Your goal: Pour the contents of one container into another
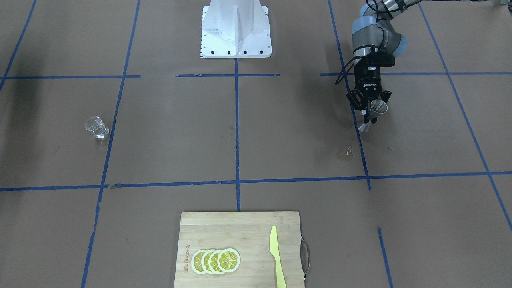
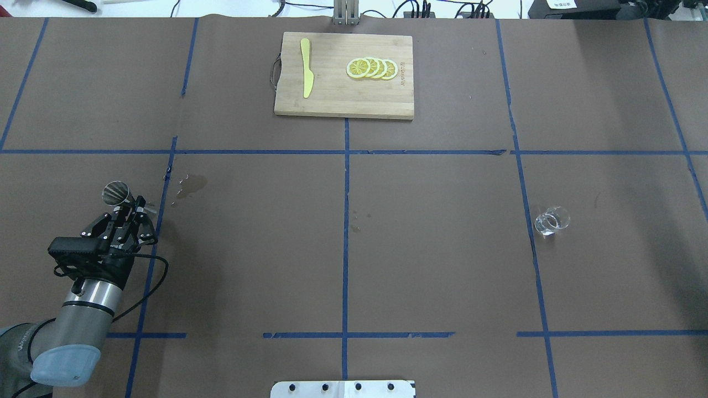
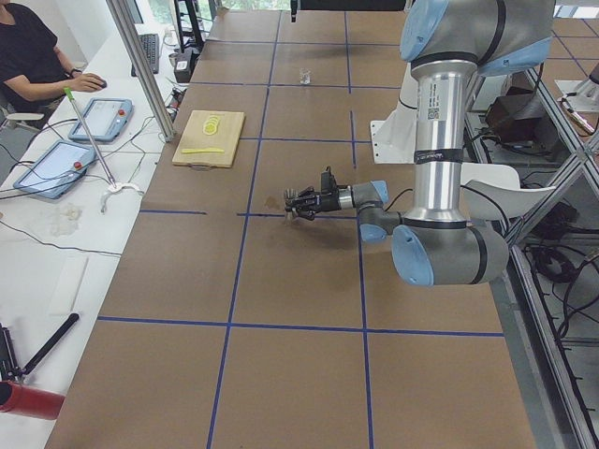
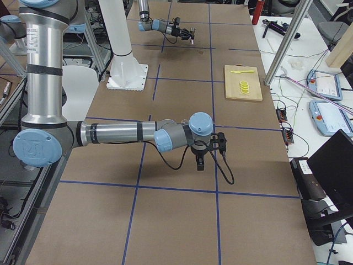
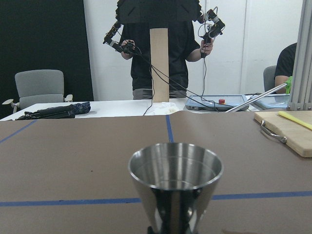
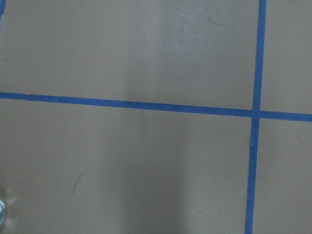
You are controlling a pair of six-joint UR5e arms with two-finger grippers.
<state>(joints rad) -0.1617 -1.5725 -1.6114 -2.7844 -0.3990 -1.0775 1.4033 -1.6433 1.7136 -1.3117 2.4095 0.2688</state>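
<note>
Steel jigger (image 1: 378,107) clamped in left jaws, right jaws unclear, glass cup (image 1: 97,128), cutting board (image 1: 240,232) well apart

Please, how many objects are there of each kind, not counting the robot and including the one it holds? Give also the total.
glass cup: 1
jigger: 1
board: 1
knife: 1
lemon slices: 4
Total: 8
</note>
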